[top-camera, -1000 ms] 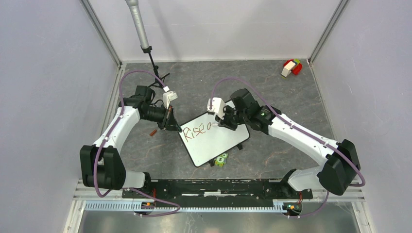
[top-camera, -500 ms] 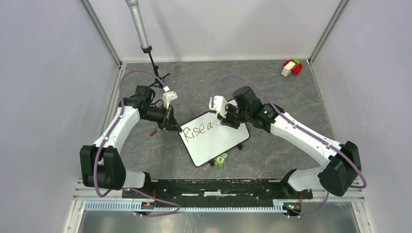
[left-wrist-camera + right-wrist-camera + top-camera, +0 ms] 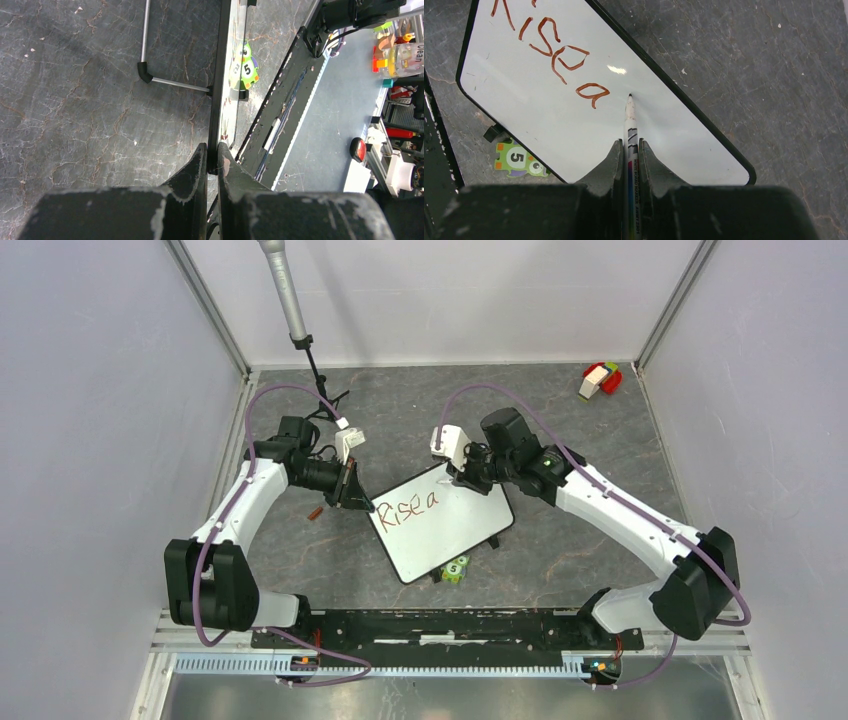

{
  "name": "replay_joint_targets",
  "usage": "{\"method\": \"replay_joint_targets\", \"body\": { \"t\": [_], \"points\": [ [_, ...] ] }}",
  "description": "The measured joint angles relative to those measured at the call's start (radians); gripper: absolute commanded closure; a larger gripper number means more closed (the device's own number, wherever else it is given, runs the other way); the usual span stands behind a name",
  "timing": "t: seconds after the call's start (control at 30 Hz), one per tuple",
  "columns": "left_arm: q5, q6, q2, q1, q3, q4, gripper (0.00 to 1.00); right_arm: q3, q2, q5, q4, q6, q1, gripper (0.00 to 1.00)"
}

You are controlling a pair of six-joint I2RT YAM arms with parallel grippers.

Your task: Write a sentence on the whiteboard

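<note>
Your left hand (image 3: 212, 148) pinches the rim of the whiteboard (image 3: 445, 537) so it cannot slide on the desk (image 3: 570, 420). Your right hand (image 3: 629, 145) squeezes the marker (image 3: 630, 116), tip just past the unfinished sentence (image 3: 549, 52), ready for more letters.

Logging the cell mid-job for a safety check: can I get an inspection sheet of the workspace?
Surface: grey marbled table.
Job's things: whiteboard lying skewed; sentence reads "Rise a".
Clutter: green number tile at the whiteboard's near edge; red-white block in far right corner.
Grippers: left gripper shut on whiteboard's rim; right gripper shut on marker, tip over the whiteboard.
Cables: purple cables loop over both arms.
Surroundings: plain grey walls; grey pole at far left.
</note>
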Motion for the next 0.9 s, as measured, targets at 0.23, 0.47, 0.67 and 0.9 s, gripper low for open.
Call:
{"method": "replay_joint_targets", "body": {
  "t": [0.23,0.47,0.67,0.9],
  "points": [
    [-0.001,0.0,0.0,0.0,0.0,0.0,0.98,0.0,0.012,0.0,0.003,0.0,0.0,1.0],
    [-0.002,0.0,0.0,0.0,0.0,0.0,0.98,-0.005,0.013,0.0,0.01,0.0,0.0,1.0],
    [-0.005,0.0,0.0,0.0,0.0,0.001,0.97,-0.033,0.009,-0.015,0.033,0.002,0.001,1.0],
    [-0.004,0.0,0.0,0.0,0.0,0.001,0.97,-0.088,-0.018,-0.031,0.047,0.008,0.001,1.0]
  ]
}}
